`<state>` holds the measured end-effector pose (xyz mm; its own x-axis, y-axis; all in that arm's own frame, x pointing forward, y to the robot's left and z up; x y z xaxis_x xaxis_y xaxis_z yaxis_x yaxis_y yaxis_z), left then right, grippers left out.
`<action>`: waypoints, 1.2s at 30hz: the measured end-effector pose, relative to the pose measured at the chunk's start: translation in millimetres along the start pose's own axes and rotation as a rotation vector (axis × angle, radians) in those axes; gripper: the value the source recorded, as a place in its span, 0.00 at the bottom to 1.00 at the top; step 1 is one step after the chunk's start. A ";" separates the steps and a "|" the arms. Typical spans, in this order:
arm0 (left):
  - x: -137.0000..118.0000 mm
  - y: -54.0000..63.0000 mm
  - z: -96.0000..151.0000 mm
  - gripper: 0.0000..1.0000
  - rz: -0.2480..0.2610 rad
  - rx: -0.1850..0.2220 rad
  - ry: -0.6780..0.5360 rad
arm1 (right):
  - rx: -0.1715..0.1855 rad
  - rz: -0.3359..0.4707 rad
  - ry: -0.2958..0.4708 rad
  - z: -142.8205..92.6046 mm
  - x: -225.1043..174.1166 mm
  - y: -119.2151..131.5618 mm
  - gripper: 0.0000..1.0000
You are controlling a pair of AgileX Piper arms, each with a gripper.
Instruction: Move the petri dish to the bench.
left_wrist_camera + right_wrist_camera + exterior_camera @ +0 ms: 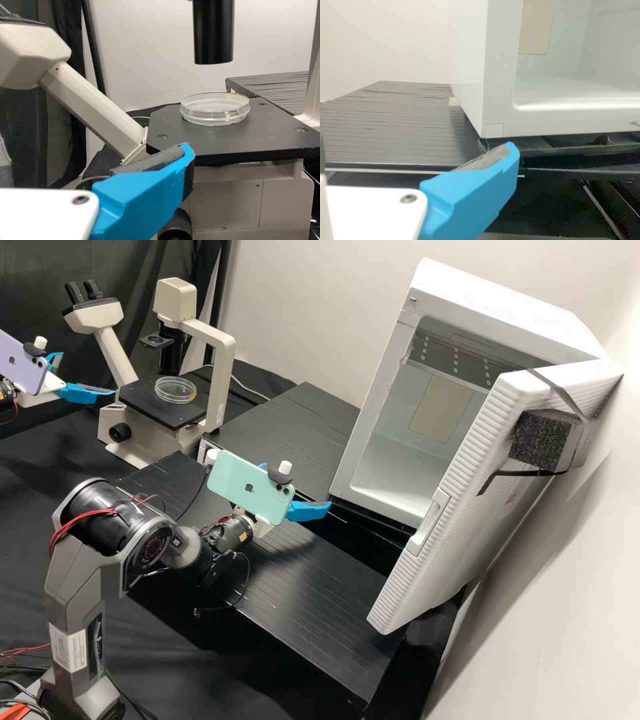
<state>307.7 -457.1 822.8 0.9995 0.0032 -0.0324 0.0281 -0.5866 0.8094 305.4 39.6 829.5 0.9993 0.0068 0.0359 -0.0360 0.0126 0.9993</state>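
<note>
Petri dish (175, 391) first: clear, round, lying flat on the black stage (139, 399) of the beige microscope (213, 340), so not on the counter (313, 583). From my remote seat, the left wrist view puts it near one corner of the stage, below the black cylinder (213, 35), with a gap between the two. Bit of yellow at its rim.

Left claw (88, 373): open, fingers (87, 394) spread, nothing between them. It's level with the stage, off to the side of it, apart from the dish. Lilac phone (25, 361) mounted on that wrist.

Right claw (298, 484): also open and empty, fingers (310, 511) apart. I have it above the black slatted counter, by the lower front corner of the white cabinet (413, 320); can't tell how much of a gap from the right wrist view. Mint green phone (248, 488) mounted on this one.

Cabinet door (460, 500) swung open, black foam block (541, 440) strapped on its outer side. I can see a pale beige panel (440, 408) on the inner wall, dotted grey strip (460, 363) higher up.
</note>
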 end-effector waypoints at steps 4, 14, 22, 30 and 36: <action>0.0 0.0 0.0 1.00 0.000 0.000 0.000 | 0.000 0.000 0.000 0.0 0.0 0.0 1.00; 0.0 0.0 0.0 1.00 0.000 0.000 0.000 | 0.000 0.009 0.032 -1.2 -18.9 -5.3 1.00; 0.0 0.0 0.0 1.00 0.000 0.000 0.000 | 0.002 -0.021 0.224 -37.7 -62.9 -24.5 1.00; 0.0 0.0 0.0 1.00 0.000 0.000 0.000 | -0.037 -0.094 0.401 -93.5 -78.8 -52.7 1.00; 0.0 0.0 0.0 1.00 0.000 0.000 0.000 | -0.023 -0.122 0.480 -138.2 -71.4 -66.3 1.00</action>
<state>307.7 -457.1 822.8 0.9995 0.0032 -0.0324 0.0281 -0.5866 0.8094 235.6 176.5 758.9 0.8806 0.4639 -0.0966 0.0755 0.0640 0.9951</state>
